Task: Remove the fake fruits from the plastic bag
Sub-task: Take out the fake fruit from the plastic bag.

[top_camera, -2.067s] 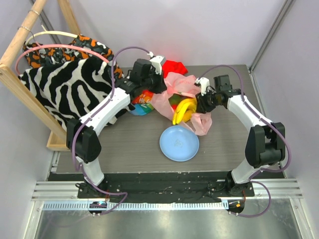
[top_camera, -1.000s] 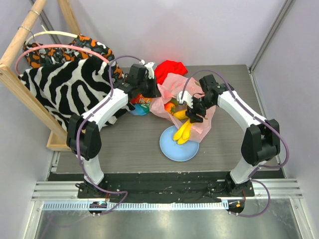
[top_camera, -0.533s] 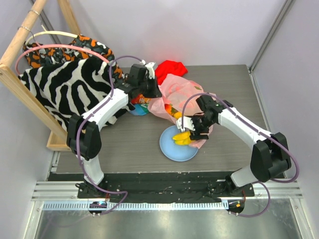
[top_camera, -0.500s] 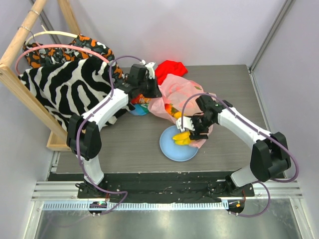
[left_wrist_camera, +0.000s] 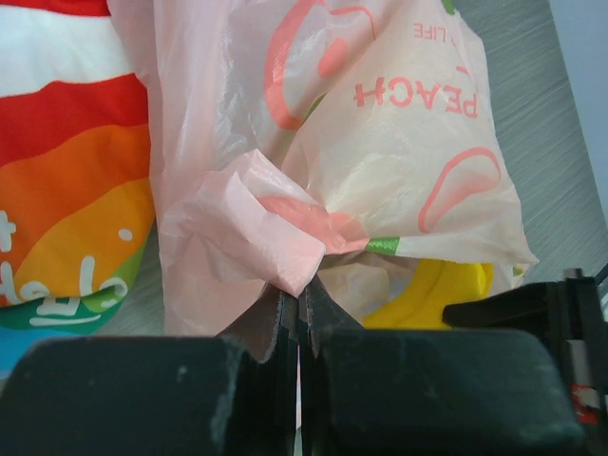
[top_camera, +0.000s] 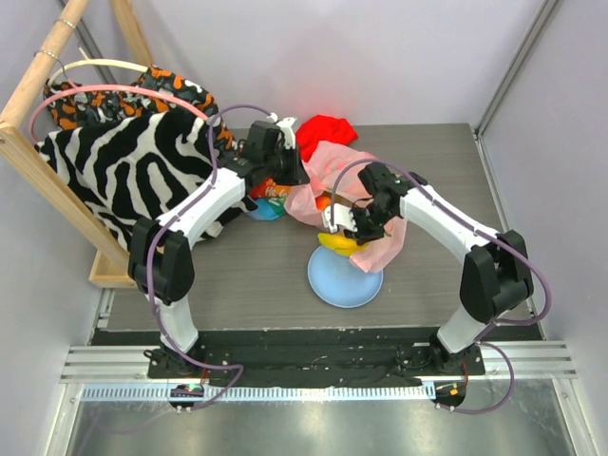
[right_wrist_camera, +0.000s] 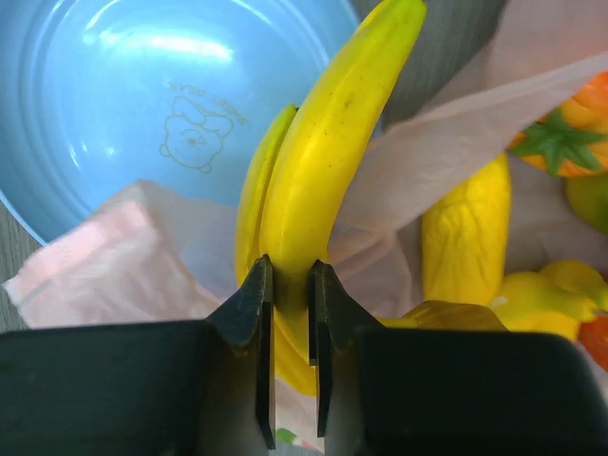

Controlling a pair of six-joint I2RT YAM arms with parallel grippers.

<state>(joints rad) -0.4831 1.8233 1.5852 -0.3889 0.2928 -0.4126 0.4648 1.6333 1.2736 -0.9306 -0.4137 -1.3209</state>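
Observation:
The pink plastic bag [top_camera: 353, 176] lies crumpled mid-table. My left gripper [top_camera: 291, 177] is shut on a fold of the bag's left edge [left_wrist_camera: 285, 256]. My right gripper [top_camera: 342, 231] is shut on the yellow banana bunch [right_wrist_camera: 323, 161] and holds it over the far rim of the light-blue plate [top_camera: 344, 280], with the tips pointing at the plate [right_wrist_camera: 142, 104]. In the bag's mouth lie an orange-red fruit with a green top [right_wrist_camera: 562, 138], a green fruit [right_wrist_camera: 591, 201] and other yellow fruits [right_wrist_camera: 465, 228]. The bananas also show in the left wrist view [left_wrist_camera: 427, 294].
A rainbow-striped cloth [top_camera: 266, 201] lies just left of the bag. A red cloth [top_camera: 326, 128] lies behind it. A zebra-print cloth [top_camera: 123, 166] hangs over a wooden rack [top_camera: 38, 161] at the left. A loose flap of the bag [right_wrist_camera: 104, 266] lies over the plate's far right rim.
My right gripper pulled the banana bunch out of the bag and over the plate, then moved it back to the plate's far rim. The left gripper kept its hold on the bag.

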